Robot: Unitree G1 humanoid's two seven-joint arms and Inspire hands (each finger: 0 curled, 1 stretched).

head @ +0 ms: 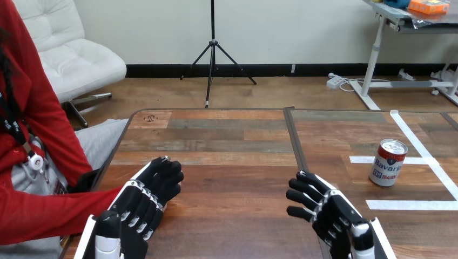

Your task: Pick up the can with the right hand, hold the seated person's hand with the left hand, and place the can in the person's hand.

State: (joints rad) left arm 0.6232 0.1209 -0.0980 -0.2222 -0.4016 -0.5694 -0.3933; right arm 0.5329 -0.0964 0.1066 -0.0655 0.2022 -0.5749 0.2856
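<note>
The can (388, 162) stands upright on the table's (227, 140) right side, apart from the right hand (329, 213), which hovers loose-fingered and empty. The left hand (143, 197) lies at the person's sleeve (48, 213) end; I cannot tell its grip.

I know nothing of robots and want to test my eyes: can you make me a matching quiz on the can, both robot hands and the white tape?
1 can
2 left hand
3 right hand
4 white tape

A stuck flat in lines
B beside the red sleeve
C standing upright on the table's right part
D holding nothing, left of the can

Pairs: 1-C, 2-B, 3-D, 4-A
</note>
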